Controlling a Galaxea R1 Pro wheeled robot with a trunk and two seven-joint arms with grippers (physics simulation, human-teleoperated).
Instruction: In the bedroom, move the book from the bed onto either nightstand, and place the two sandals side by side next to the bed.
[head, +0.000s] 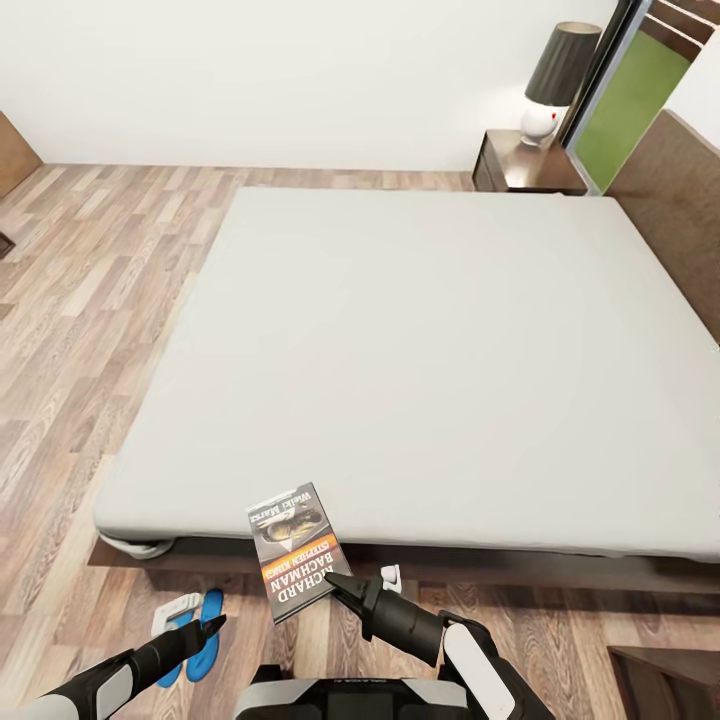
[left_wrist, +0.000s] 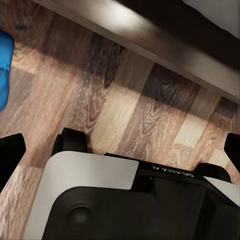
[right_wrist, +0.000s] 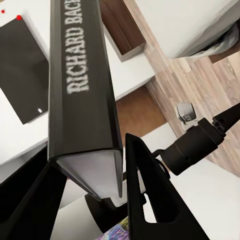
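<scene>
- Paperback first: the thin grey-black book with an orange band and white lettering (head: 292, 550) is held at its lower corner by the right claw (head: 334, 583), above the near edge of the bed, its far half over the mattress.
- In the right wrist view the book (right_wrist: 85, 95) sits spine-on between the two black fingers (right_wrist: 147, 190), which are closed onto it, with only a narrow opening the thickness of the book.
- I judge it light and fairly stiff for its size, but a glossy cover can slip; a hold at one corner lets it swing, so a grip nearer the spine's middle would be safer.
- The left claw (head: 212, 627) hangs low, just above the bright blue flip-flop sandals (head: 197, 638) on the floor; its fingers look parted and hold nothing.
- The large low bed with a pale grey-white mattress (head: 420, 350) stretches away beyond the right claw, flat and soft-looking.
- The small dark brown wood nightstand (head: 525, 165) stands far beyond the claw, at the far corner of the bed, with a white lamp under a dark shade (head: 552, 85) on it.
- The light-brown wood-plank floor (head: 90, 290) looks hard and smooth.
</scene>
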